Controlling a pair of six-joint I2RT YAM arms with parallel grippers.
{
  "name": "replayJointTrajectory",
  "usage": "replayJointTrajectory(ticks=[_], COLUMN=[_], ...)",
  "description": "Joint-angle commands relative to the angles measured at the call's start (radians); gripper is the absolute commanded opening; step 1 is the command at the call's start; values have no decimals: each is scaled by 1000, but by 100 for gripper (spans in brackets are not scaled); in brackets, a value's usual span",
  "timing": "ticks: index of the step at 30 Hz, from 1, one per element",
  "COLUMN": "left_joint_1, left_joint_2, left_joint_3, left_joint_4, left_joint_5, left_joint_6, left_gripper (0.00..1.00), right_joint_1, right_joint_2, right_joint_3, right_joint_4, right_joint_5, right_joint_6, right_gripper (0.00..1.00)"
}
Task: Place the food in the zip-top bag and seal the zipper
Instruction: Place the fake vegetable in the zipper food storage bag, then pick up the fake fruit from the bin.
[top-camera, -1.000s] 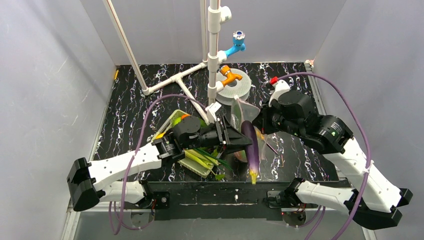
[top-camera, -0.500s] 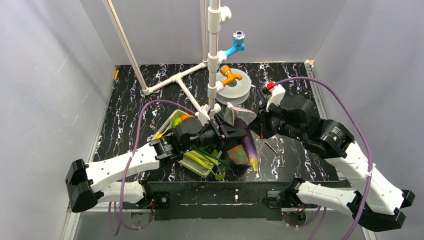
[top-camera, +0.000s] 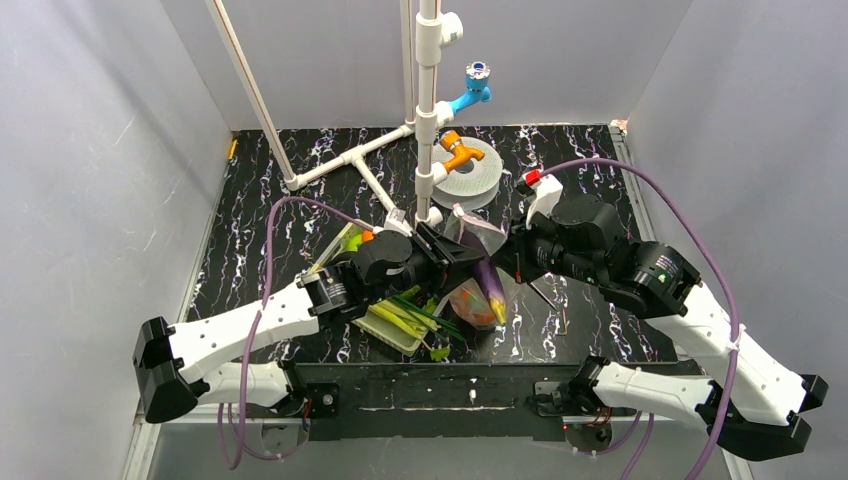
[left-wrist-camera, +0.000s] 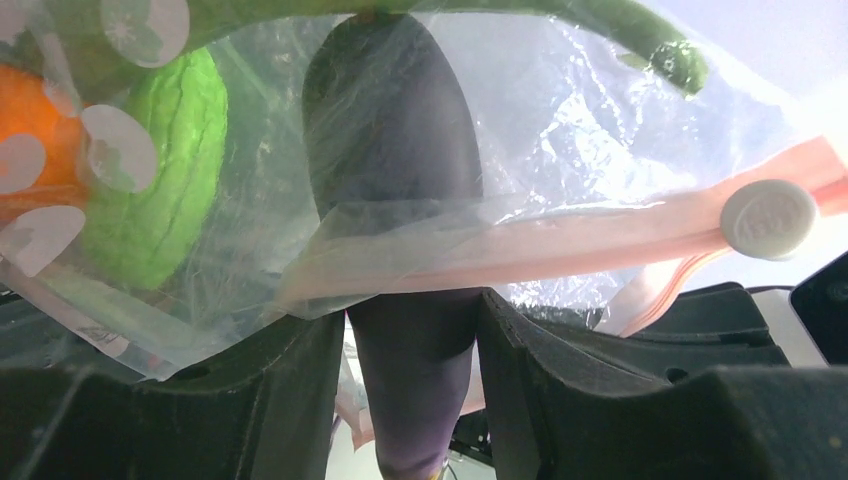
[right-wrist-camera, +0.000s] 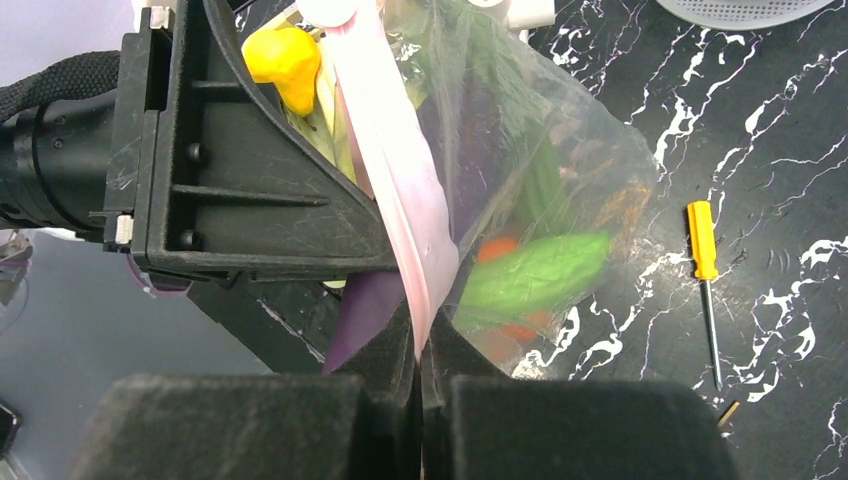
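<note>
Eggplant (top-camera: 490, 284) sank deeper into bag (right-wrist-camera: 560, 150) (left end effector (left-wrist-camera: 410, 340) grips it; right end effector (right-wrist-camera: 420, 365) pinches zipper (right-wrist-camera: 400, 170)).

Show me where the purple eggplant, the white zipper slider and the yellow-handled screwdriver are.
eggplant (left-wrist-camera: 395, 190), left wrist view, dark body seen through the bag's plastic.
zipper slider (left-wrist-camera: 768, 218), left wrist view, centre of the round white tab.
screwdriver (right-wrist-camera: 704, 238), right wrist view, yellow handle.

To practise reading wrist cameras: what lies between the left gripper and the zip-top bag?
A purple eggplant, held in the left gripper's fingers, its far end inside the zip-top bag; the left wrist view shows it.
</note>
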Motion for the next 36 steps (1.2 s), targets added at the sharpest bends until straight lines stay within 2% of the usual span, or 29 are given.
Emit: replayJointTrajectory(ticks=[1, 5, 8, 13, 19, 21, 29, 36], left_joint_1=[8, 8, 8, 8, 8, 8, 8, 6], left_joint_2=[25, 38, 41, 25, -30, -45, -87, -106], left_joint_3=[59, 47, 28, 34, -22, -32, -17, 50], left_joint_4=[-89, -82, -39, -37, 81, 107, 112, 55], left_joint_5=[-129, -140, -133, -105, -70, -58, -5, 94], left_joint_6=[4, -5, -14, 18, 52, 66, 184, 399], left_gripper=[0, 2, 11, 39, 70, 78, 80, 74], right_joint_1=[11, 12, 12, 12, 11, 11, 11, 11], right_joint_2=[-40, -55, -63, -69, -73, -74, -83, -68], right_joint_3=[10, -2, -3, 6, 3, 2, 12, 54], right_joint_4=[58, 50, 41, 38, 30, 20, -13, -59], right_joint_5=[-30, -12, -5, 1, 12, 19, 60, 118], right_joint_6=[32, 34, 32, 30, 30, 33, 32, 30], right_gripper=[1, 1, 1, 1, 1, 1, 1, 1])
